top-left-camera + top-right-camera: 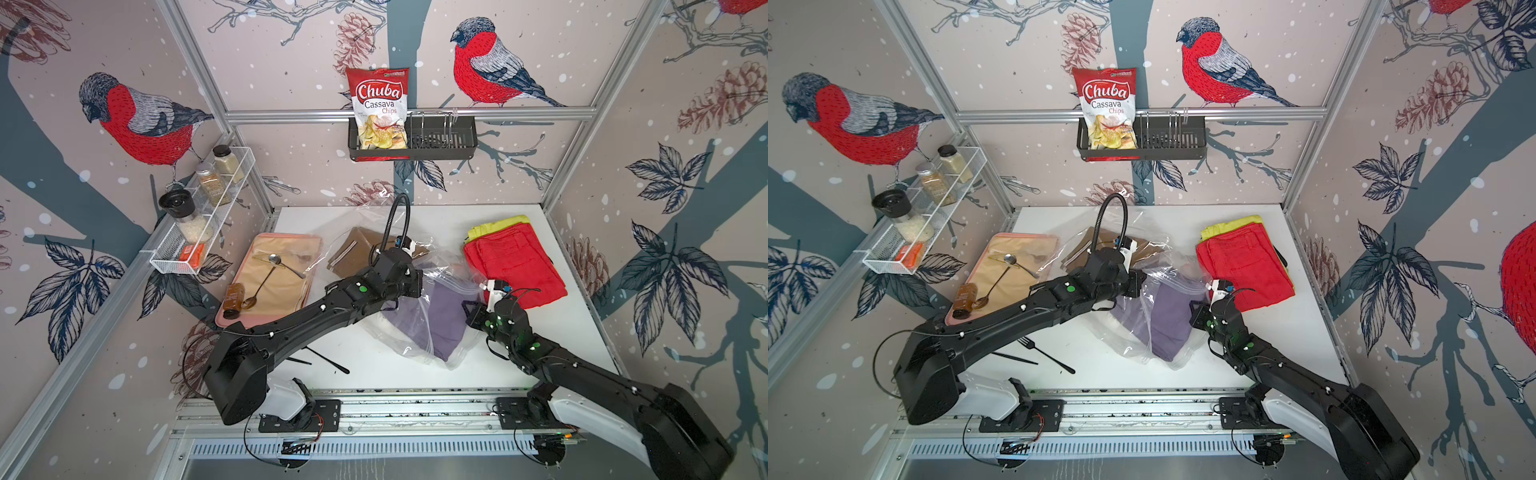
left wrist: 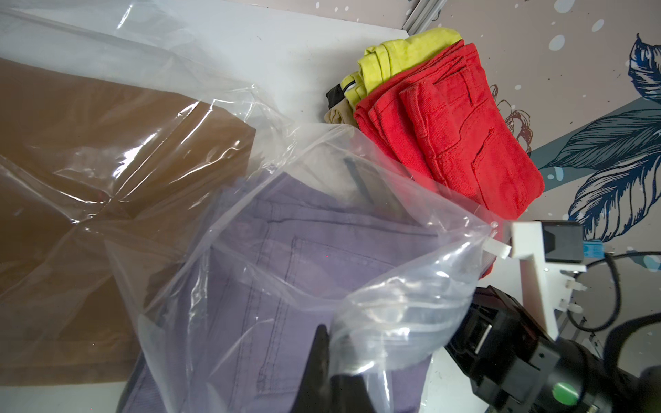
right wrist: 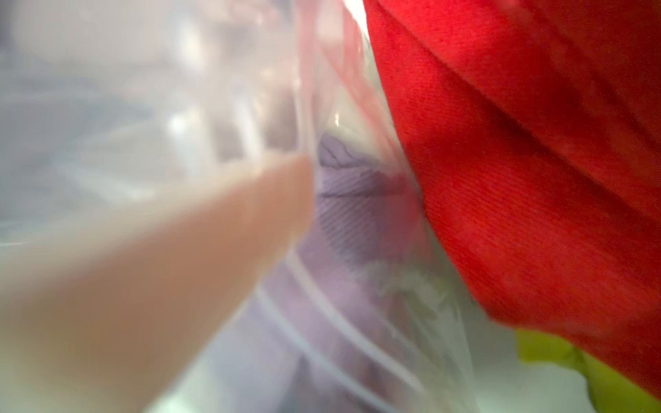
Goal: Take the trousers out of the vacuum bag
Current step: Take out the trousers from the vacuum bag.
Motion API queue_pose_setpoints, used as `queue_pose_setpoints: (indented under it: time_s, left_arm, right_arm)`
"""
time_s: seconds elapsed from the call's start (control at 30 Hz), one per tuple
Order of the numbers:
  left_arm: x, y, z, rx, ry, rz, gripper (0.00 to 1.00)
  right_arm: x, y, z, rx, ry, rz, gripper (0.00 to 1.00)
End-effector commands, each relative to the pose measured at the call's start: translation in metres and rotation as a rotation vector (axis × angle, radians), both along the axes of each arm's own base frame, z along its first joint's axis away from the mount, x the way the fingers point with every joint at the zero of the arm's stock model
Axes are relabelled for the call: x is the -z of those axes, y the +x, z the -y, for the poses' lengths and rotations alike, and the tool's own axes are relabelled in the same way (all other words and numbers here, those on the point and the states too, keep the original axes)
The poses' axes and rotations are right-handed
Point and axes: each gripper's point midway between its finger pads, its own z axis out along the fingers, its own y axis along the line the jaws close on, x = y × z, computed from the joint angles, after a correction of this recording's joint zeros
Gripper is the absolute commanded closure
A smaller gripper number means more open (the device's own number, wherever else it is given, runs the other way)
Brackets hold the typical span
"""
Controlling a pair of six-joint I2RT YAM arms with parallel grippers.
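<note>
White table (image 1: 415, 370) in a bird-papered booth: the bag (image 1: 409, 347) lies mid-table with purple trousers (image 1: 446, 316) inside, and brown trousers (image 1: 357, 253) in a separate bag just beyond. Red trousers (image 1: 515, 262) top a pile outside it, at the far right. Left gripper (image 2: 323, 357) is clamped on the bag's film near the mouth, holding it up. Right gripper (image 1: 469, 313) sits at the mouth by the purple cloth; whether its jaws are apart or together I cannot tell. Likely risks: jaws pinching film along with cloth would drag the whole bag, and the slick plastic may slip from the left grip
</note>
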Motion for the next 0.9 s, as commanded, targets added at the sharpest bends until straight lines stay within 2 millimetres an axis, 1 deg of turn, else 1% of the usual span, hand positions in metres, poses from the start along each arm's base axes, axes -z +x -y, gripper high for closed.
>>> queue_pose_setpoints:
  time_s: [0.0, 0.1, 0.37, 0.57, 0.73, 0.8, 0.87]
  left_arm:
    - [-0.004, 0.005, 0.006, 0.002, -0.019, 0.017, 1.00]
    - [0.005, 0.006, 0.011, 0.011, -0.019, 0.000, 1.00]
    - [0.023, 0.008, 0.022, 0.030, -0.020, -0.037, 1.00]
    - [0.037, 0.008, 0.028, 0.041, -0.018, -0.067, 1.00]
    - [0.052, 0.010, 0.031, 0.039, -0.006, -0.089, 0.95]
    - [0.060, 0.009, 0.031, 0.041, 0.001, -0.104, 0.93]
    - [0.069, 0.009, 0.032, 0.040, 0.010, -0.113, 0.88]
  right_arm:
    - [0.000, -0.013, 0.003, -0.035, -0.017, -0.014, 1.00]
    - [-0.017, -0.023, 0.005, -0.060, -0.003, 0.008, 1.00]
    - [-0.070, -0.032, 0.025, -0.008, 0.014, 0.098, 1.00]
    - [-0.095, -0.037, 0.030, -0.002, 0.033, 0.125, 1.00]
    - [-0.115, -0.042, 0.039, 0.016, 0.034, 0.158, 1.00]
    - [-0.129, -0.045, 0.042, 0.019, 0.041, 0.180, 1.00]
    - [-0.143, -0.047, 0.047, 0.030, 0.042, 0.205, 1.00]
